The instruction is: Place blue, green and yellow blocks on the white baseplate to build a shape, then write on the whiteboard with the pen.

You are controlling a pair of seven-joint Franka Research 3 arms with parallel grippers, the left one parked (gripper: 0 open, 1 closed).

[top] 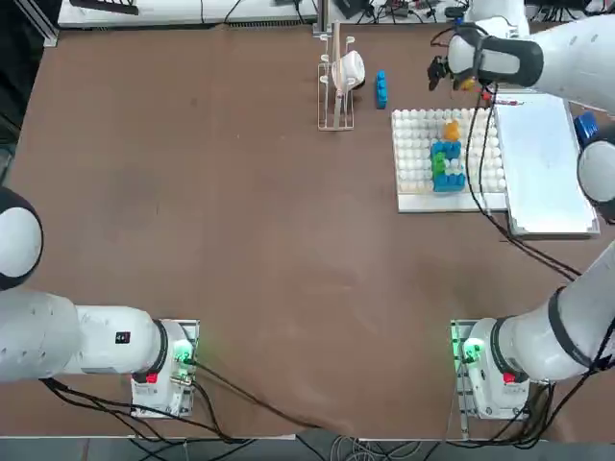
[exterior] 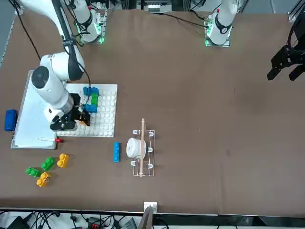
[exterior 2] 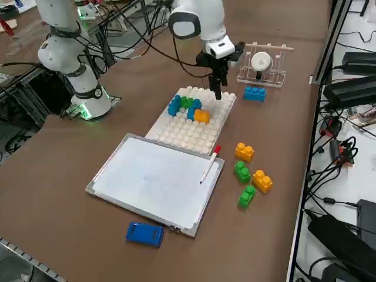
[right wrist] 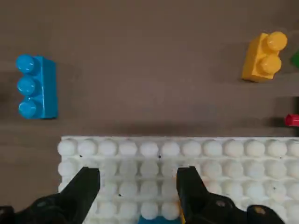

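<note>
The white baseplate [top: 413, 154] [exterior 2: 188, 132] carries the shape [top: 447, 154] [exterior 2: 188, 108] of joined blue, green and orange-yellow blocks. My right gripper [top: 452, 82] [exterior 2: 217, 88] [right wrist: 138, 179] hangs open over the plate's far edge, just beyond the shape, with nothing between its fingers [right wrist: 191, 186]. Beside the plate lies the whiteboard [top: 543, 163] [exterior 2: 153, 179], its surface blank. The pen [exterior 2: 210, 164] [exterior: 47, 140] rests on the board's far end, red end toward the plate.
Loose green and yellow blocks [exterior 2: 247, 176] [exterior: 47, 167] lie beyond the whiteboard. A blue block [top: 381, 88] [right wrist: 37, 87] sits by a small rack [top: 338, 82] holding a white cup. A blue eraser [exterior 2: 144, 233] lies at the board's outer side.
</note>
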